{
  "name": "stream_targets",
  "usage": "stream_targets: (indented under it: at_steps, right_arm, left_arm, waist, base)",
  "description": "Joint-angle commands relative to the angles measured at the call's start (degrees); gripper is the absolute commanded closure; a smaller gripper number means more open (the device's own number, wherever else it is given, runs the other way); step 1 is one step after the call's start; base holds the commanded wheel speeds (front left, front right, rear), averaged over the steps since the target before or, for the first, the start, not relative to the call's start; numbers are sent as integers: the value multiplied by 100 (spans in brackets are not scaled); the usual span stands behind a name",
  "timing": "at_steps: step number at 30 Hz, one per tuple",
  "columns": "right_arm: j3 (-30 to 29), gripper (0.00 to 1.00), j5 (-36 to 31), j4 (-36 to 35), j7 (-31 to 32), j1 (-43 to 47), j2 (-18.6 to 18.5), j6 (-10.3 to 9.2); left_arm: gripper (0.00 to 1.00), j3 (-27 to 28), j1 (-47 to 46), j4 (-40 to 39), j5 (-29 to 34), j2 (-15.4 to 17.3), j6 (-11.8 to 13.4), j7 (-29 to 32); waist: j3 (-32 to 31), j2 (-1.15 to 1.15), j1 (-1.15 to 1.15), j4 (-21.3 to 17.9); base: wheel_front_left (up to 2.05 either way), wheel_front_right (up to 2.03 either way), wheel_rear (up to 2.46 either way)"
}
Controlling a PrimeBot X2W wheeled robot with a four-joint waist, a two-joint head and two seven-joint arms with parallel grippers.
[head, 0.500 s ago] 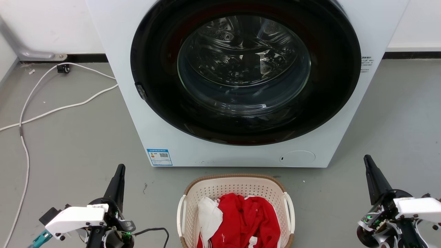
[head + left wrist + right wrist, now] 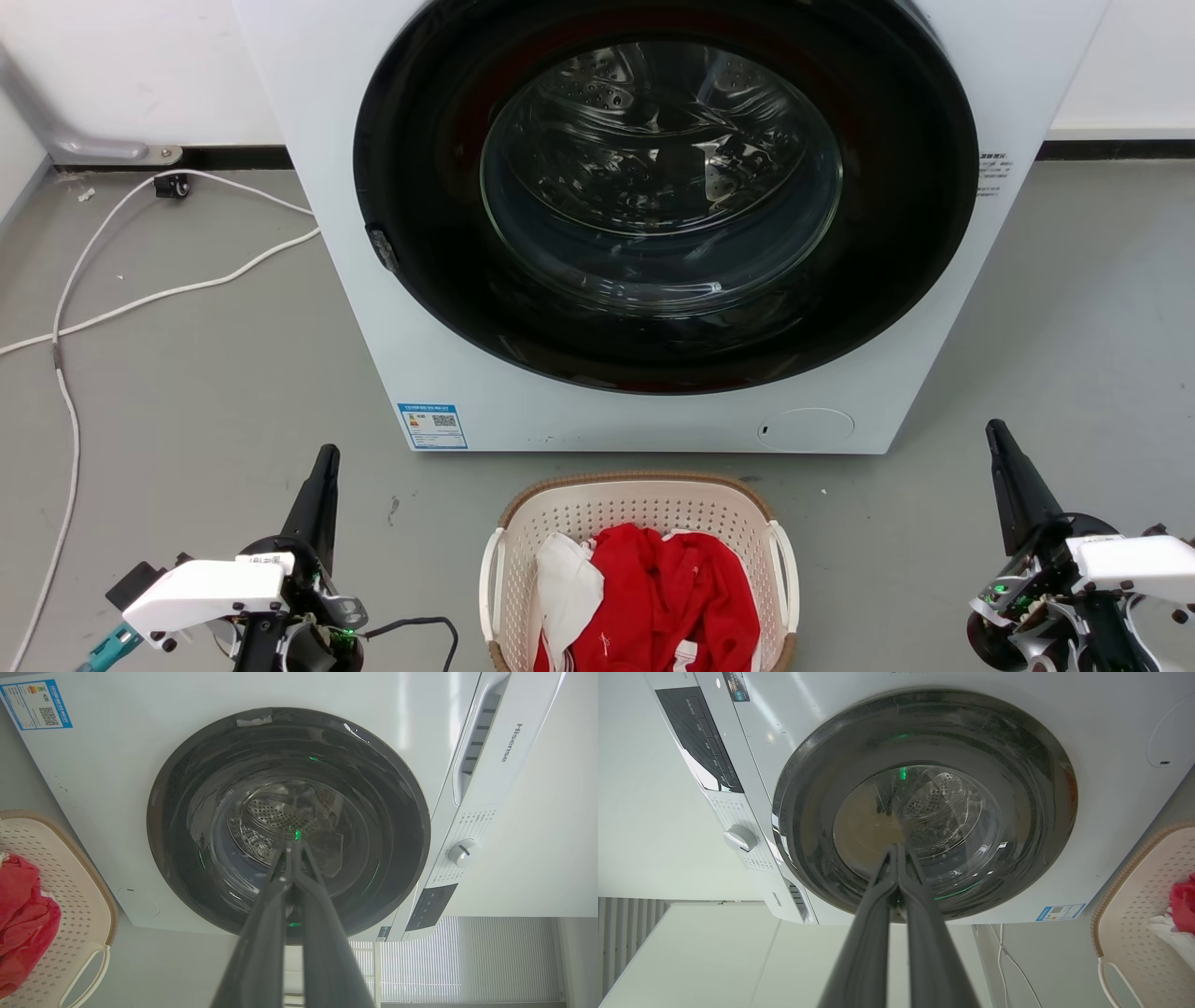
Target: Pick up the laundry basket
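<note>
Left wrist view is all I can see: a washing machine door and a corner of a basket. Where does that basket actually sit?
Observer: The laundry basket stands on the floor right in front of the washing machine, with nothing gripping it.
Visitor: Is there a second arm?
Observer: Yes. The right pincer is off to the basket's right, fingers together, not touching it.
Visitor: Anything lying around?
Observer: A white cable trails over the floor left of the machine.
</note>
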Motion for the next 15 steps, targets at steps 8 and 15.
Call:
stream_targets:
  at_steps: [8, 15]
  right_arm:
    - [-15, 100, -27, 3, 22, -62, 22, 0]
    - [-17, 100, -31, 4, 25, -63, 24, 0]
  left_arm:
    - [100, 25, -62, 7, 42, -9, -22, 8]
    - [100, 27, -62, 7, 36, -11, -22, 13]
  waist:
    - [0, 0, 0, 0]
    - [0, 0, 0, 0]
  base:
    - [0, 0, 0]
    - [0, 0, 0]
